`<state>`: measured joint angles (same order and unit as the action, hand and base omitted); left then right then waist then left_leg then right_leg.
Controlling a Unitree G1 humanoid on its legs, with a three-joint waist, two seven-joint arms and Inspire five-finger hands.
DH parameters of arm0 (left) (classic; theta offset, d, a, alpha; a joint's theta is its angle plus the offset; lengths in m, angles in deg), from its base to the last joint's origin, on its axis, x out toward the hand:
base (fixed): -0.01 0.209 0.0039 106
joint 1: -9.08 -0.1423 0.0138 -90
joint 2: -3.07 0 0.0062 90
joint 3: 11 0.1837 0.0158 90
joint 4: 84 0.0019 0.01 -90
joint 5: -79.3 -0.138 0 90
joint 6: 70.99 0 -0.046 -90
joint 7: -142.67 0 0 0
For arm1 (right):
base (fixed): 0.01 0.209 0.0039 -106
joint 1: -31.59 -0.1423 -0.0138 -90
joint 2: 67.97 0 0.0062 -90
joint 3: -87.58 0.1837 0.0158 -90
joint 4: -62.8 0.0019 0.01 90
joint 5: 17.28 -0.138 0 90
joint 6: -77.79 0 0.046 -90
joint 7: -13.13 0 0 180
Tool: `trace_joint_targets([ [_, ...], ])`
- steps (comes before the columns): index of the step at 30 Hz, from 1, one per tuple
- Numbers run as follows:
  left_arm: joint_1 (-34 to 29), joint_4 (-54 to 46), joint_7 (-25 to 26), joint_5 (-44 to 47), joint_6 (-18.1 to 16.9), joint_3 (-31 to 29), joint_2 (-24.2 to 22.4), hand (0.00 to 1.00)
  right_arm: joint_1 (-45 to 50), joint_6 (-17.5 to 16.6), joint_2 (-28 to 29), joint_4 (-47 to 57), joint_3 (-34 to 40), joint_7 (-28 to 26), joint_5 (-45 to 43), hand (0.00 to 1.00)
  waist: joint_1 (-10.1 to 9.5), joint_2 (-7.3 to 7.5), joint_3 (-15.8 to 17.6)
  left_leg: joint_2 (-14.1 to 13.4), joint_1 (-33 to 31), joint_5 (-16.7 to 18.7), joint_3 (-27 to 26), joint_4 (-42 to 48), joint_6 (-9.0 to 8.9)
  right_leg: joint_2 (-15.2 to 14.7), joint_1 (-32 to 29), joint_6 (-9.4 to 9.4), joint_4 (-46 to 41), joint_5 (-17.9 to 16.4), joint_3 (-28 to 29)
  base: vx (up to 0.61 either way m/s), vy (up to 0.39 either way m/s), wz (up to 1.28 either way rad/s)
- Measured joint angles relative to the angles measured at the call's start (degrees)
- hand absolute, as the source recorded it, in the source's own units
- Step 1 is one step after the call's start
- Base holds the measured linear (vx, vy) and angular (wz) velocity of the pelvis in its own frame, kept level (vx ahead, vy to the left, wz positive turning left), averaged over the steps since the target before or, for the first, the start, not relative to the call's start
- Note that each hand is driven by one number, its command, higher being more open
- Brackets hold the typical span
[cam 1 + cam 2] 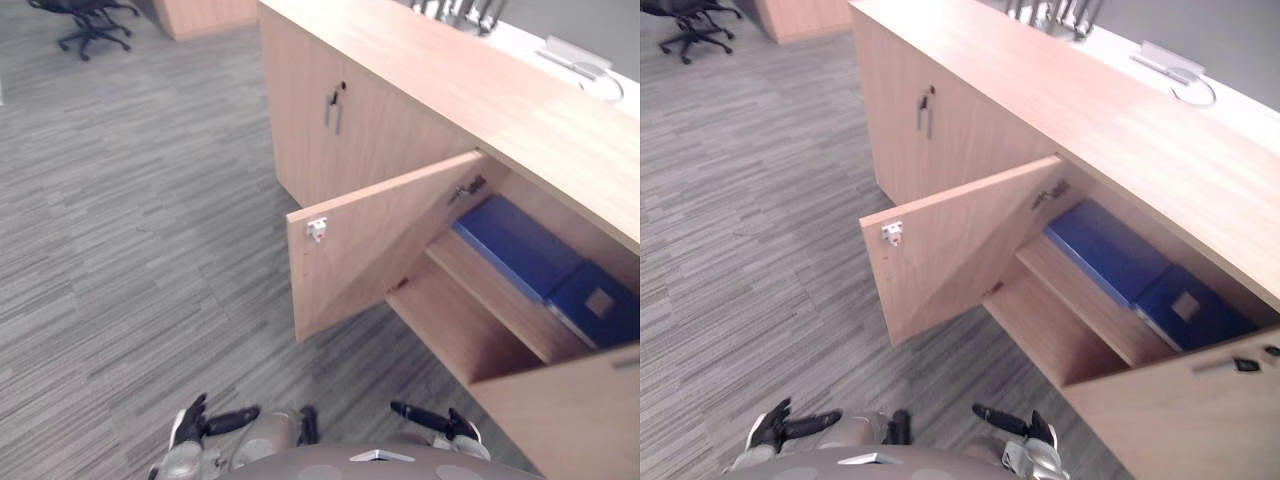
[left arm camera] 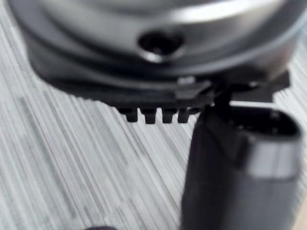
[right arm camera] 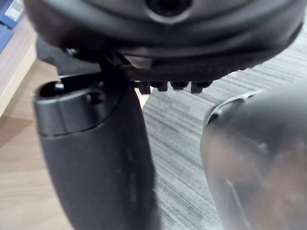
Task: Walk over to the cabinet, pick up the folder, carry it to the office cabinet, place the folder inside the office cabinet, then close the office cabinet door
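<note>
**As the wooden door (image 1: 370,240) stands open, the flat blue folder (image 1: 510,245) lies inside**

It rests on the wooden shelf (image 1: 490,295) of the light wooden office cabinet (image 1: 450,80), touching a second blue folder (image 1: 600,305). The left robot hand (image 1: 205,425) and right robot hand (image 1: 440,425) hang low over the grey striped carpet (image 1: 120,250), both released, grasping nothing.

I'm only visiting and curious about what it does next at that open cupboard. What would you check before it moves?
1. Cabinet door open: ok, it stands swung out over the carpet.
2. Blue folder within reach: ok, it lies flat on the shelf inside.
3. Left hand free: ok, open and holding nothing.
4. Right hand free: ok, open and holding nothing.
5. Second door clear of the right arm's path: cannot tell.
</note>
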<state>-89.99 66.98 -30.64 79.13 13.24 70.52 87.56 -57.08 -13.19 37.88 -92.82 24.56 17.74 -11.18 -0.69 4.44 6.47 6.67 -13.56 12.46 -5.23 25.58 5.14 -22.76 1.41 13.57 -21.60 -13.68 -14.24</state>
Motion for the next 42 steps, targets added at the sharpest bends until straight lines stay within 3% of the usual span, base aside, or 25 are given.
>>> trace_joint_targets([
  [1,-0.3,0.0,0.1,0.0,-0.1,0.0,-0.2,1.0,0.0,0.2,0.1,-0.7,-0.4,-0.1,0.1,1.0,-0.42,0.27,-0.2,0.0,0.6,-0.6,0.4,-1.4,-0.72,0.4,0.2,-0.03,2.2,0.0,-0.8,0.01,-0.059,0.31],
  [3,-2.2,-0.2,0.1,0.1,-0.2,-1.2,-2.4,1.0,0.2,0.4,-0.2,-1.6,-1.9,-0.1,0.1,1.0,-0.9,-0.22,-1.2,-1.0,2.4,-3.8,1.7,-7.5,-2.26,4.7,0.6,-0.8,9.9,1.2,-3.0,0.0,-0.121,0.21],
  [6,-3.7,0.1,0.0,2.9,0.2,-4.1,-3.4,1.0,0.0,0.1,0.1,-2.2,-2.7,-0.1,-0.2,1.0,-0.83,0.14,-2.3,-1.7,3.4,-7.5,2.9,-13.5,-2.85,9.5,1.6,-4.25,17.1,9.5,-4.5,0.01,-0.201,0.2],
  [7,-3.9,0.2,0.0,3.2,0.3,-4.6,-3.8,1.0,-0.1,0.1,-0.1,-2.2,-2.6,0.0,-0.9,1.0,-0.83,-0.03,-2.5,-2.1,4.0,-7.9,3.2,-14.2,-3.27,10.0,1.8,-4.76,17.2,10.0,-4.5,0.02,-0.129,0.15],
  [9,-4.5,0.3,-0.1,4.6,0.7,-5.9,-4.9,1.0,0.2,-0.2,-0.4,-2.2,-1.6,0.8,-2.9,1.0,-0.7,-1.5,-2.8,-2.8,6.3,-9.8,4.0,-18.3,-4.12,10.9,2.5,-5.05,17.5,10.1,-4.6,0.03,-0.127,0.1],
  [13,-4.4,0.4,-1.0,5.1,0.8,-5.9,-5.6,1.0,0.7,-0.6,-0.8,-2.2,0.1,1.0,-4.8,1.0,-0.43,-2.52,-3.3,-3.4,11.6,-14.5,5.2,-27.8,-5.1,11.7,3.8,-5.2,18.0,10.2,-6.0,0.02,-0.091,0.08],
  [16,-3.5,0.3,-1.5,5.1,0.8,-6.0,-5.3,1.0,0.8,-0.6,-0.9,-2.2,1.0,1.0,-4.8,1.0,-0.26,-2.48,-3.3,-3.3,13.0,-16.2,5.4,-30.7,-4.98,11.8,4.1,-5.41,18.5,10.3,-6.0,0.0,-0.011,0.04],
  [20,-2.5,-1.4,-1.8,6.7,0.8,-6.4,-4.5,1.0,0.7,-0.6,0.4,-2.1,1.8,0.9,-5.4,1.0,0.85,-1.34,-2.8,-3.2,13.0,-16.5,5.1,-30.8,-4.61,11.8,4.1,-5.93,18.8,10.7,-5.9,-0.01,0.005,-0.02],
  [24,-1.6,-9.1,-2.1,9.1,1.3,-8.3,-4.4,1.0,2.0,-0.6,0.5,-1.8,1.7,0.6,-5.2,1.0,0.96,-0.52,-3.2,-3.2,13.4,-16.4,3.4,-30.8,-4.58,11.9,4.2,-6.19,19.9,10.8,-4.6,-0.04,0.012,-0.2],
  [27,2.3,-11.4,-3.2,8.5,2.8,-11.1,-1.4,1.0,3.0,-0.5,-0.2,-1.0,1.7,-0.1,-4.5,1.0,1.36,-1.06,-3.2,-3.4,13.4,-16.2,1.8,-30.8,-4.25,12.1,4.0,-6.65,20.8,10.6,-3.6,-0.05,-0.004,-0.27],
  [31,11.4,-11.4,-3.1,-4.3,5.7,-13.1,10.3,1.0,6.1,0.4,-0.6,-0.9,1.7,-0.9,-4.3,1.0,2.58,-1.82,-3.0,-4.6,14.0,-16.4,0.2,-30.8,-4.9,13.2,3.8,-7.89,21.2,10.0,-2.6,-0.02,-0.032,-0.19],
  [33,16.3,-11.4,-3.0,-10.1,6.1,-11.9,16.0,1.0,7.0,0.4,-0.6,-0.9,1.9,-1.6,-4.6,1.0,2.6,-1.9,-2.9,-5.0,14.0,-16.2,-0.1,-30.8,-5.3,13.9,3.9,-8.21,22.0,10.3,-2.4,0.02,-0.044,-0.13],
  [35,23.8,-11.5,-2.0,-18.8,6.1,-6.1,22.1,1.0,7.5,0.3,-0.7,-1.1,2.5,-3.0,-4.3,1.0,2.67,-2.13,-2.9,-5.2,14.2,-16.1,-0.5,-30.7,-5.6,14.0,4.1,-7.91,22.4,10.7,-2.1,0.06,-0.029,-0.09],
  [38,28.0,-11.9,-1.5,-23.5,5.9,-1.1,23.1,1.0,7.8,0.4,-1.0,-1.2,4.7,-5.2,-3.6,1.0,2.91,-2.35,-3.3,-5.0,14.7,-16.2,-0.7,-30.6,-5.5,13.9,4.8,-7.92,22.8,10.8,-2.0,0.07,-0.007,-0.02],
  [42,31.4,-12.2,-1.7,-31.6,4.8,10.3,22.5,1.0,7.7,0.4,-1.3,-1.1,9.2,-9.2,-1.1,1.0,4.8,-3.44,-3.3,-4.9,15.1,-15.7,-1.9,-30.5,-6.13,13.8,4.8,-7.93,22.9,10.8,-1.1,0.07,0.003,-0.13],
])
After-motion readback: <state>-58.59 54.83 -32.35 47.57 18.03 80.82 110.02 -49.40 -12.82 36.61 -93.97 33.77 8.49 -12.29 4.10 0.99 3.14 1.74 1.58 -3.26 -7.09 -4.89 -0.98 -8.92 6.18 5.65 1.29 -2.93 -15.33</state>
